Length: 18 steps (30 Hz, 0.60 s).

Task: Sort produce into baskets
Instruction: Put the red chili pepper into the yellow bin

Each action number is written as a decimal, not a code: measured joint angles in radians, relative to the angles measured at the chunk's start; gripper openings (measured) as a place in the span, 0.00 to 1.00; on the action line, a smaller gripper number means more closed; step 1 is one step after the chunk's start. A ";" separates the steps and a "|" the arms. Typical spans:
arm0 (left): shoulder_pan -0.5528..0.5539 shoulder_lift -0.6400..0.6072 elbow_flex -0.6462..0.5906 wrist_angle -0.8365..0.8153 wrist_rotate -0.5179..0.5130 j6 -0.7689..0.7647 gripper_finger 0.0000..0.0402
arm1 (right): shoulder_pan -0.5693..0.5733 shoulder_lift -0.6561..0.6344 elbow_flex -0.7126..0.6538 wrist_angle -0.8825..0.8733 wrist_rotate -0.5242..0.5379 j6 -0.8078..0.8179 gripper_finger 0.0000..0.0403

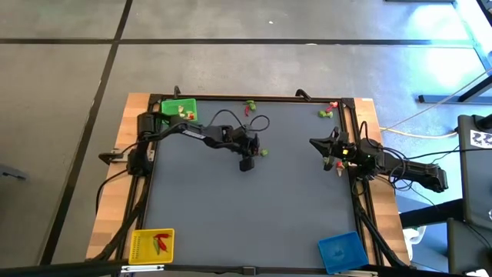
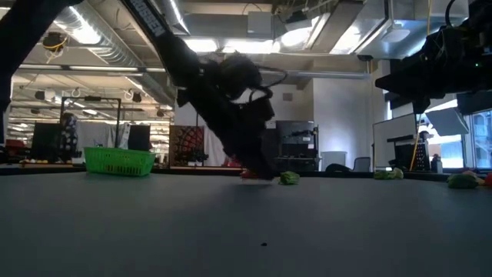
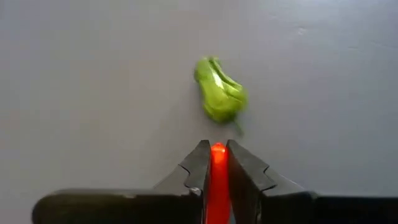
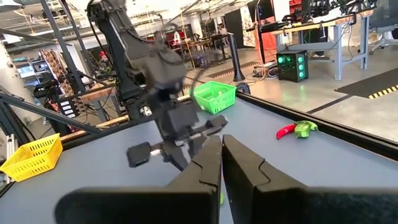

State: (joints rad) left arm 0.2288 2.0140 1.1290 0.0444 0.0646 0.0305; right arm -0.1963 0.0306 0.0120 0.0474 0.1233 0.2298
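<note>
Left tool (image 3: 217,163): reaching out over the middle of the worktop (image 1: 246,200) from the left side, low to the surface. Fingers (image 3: 196,167) are pressing together on a red piece (image 3: 218,158), of which only a narrow strip is showing in the slot between them. Its long axis seems to be running along the fingers, one end poking out at the tips; which end is leading cannot be told.

Green piece (image 3: 220,96): lying on the worktop just ahead of the left tool's tips, close but not touching. It is pear-shaped, its long axis slanting a little across the tool's line, the thicker end and a thin stem pointing back toward the tips. The left arm is much the nearer to it.

Baskets, from the left tool: green basket (image 1: 178,108) lying back toward the arm's base at the far left corner, pale pieces inside; yellow basket (image 1: 152,245) well apart at the near left corner, holding a red and a green piece; blue basket (image 1: 342,251) well apart at the near right corner.

Likely next move: carrying the red piece to a basket.

Right tool (image 4: 221,163): waiting at the right edge of the worktop, fingers drawn nearly together, nothing visible between them. Loose produce (image 1: 327,111) is lying beyond it near the far right corner.
</note>
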 joint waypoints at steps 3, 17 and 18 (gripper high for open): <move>-0.015 -0.078 0.002 -0.024 -0.025 -0.006 0.11 | 0.000 0.000 0.000 -0.001 0.000 0.000 0.04; -0.172 -0.433 0.005 -0.420 -0.070 -0.305 0.12 | 0.000 0.000 0.000 0.001 -0.011 0.000 0.04; -0.191 -0.453 0.005 -0.448 -0.069 -0.348 0.12 | 0.000 0.000 0.000 0.002 -0.010 0.000 0.04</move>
State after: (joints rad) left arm 0.0374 1.5609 1.1340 -0.4041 -0.0042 -0.3171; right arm -0.1963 0.0303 0.0120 0.0491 0.1131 0.2302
